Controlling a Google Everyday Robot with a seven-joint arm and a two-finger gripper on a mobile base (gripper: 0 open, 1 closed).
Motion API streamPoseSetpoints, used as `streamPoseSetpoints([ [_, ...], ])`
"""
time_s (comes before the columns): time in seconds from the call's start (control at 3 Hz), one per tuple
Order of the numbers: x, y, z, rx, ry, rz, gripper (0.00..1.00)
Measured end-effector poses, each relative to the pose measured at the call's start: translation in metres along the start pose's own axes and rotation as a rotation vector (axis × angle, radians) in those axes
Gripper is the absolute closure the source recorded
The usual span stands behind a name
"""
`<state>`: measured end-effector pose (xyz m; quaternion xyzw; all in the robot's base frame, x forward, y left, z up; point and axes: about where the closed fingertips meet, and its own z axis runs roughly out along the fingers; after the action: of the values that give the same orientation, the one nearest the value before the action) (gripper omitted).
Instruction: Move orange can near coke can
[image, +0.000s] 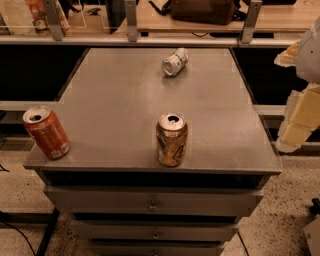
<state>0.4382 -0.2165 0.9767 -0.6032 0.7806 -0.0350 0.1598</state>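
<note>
The orange can (172, 139), shiny amber-gold and brown with a silver top, stands upright near the front edge of the grey metal cabinet top (125, 100), at its middle. The coke can (46, 132), reddish-orange with a small white label patch, stands upright at the front left corner, tilted slightly in view. My gripper (281, 102) hangs at the right edge of the view, beyond the cabinet's right side and well apart from both cans. Its pale yellow fingers (301, 117) stand apart, open and empty.
A white-and-green can (175, 62) lies on its side at the back of the cabinet top. Drawers (152, 204) sit below the front edge. A rail with metal posts (131, 22) and a desk with a dark bag (202, 10) run behind.
</note>
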Motion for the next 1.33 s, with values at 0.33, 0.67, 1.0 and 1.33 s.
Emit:
streamPoseSetpoints([
  [0.33, -0.004, -0.002, 0.006, 0.006, 0.005, 0.0, 0.0],
  [0.67, -0.014, -0.006, 0.025, 0.009, -0.02, 0.031, 0.0],
  [1.0, -0.031, -0.007, 0.047, -0.027, -0.077, 0.038, 0.0],
  [1.33, -0.052, -0.003, 0.066, -0.086, -0.154, 0.017, 0.0],
])
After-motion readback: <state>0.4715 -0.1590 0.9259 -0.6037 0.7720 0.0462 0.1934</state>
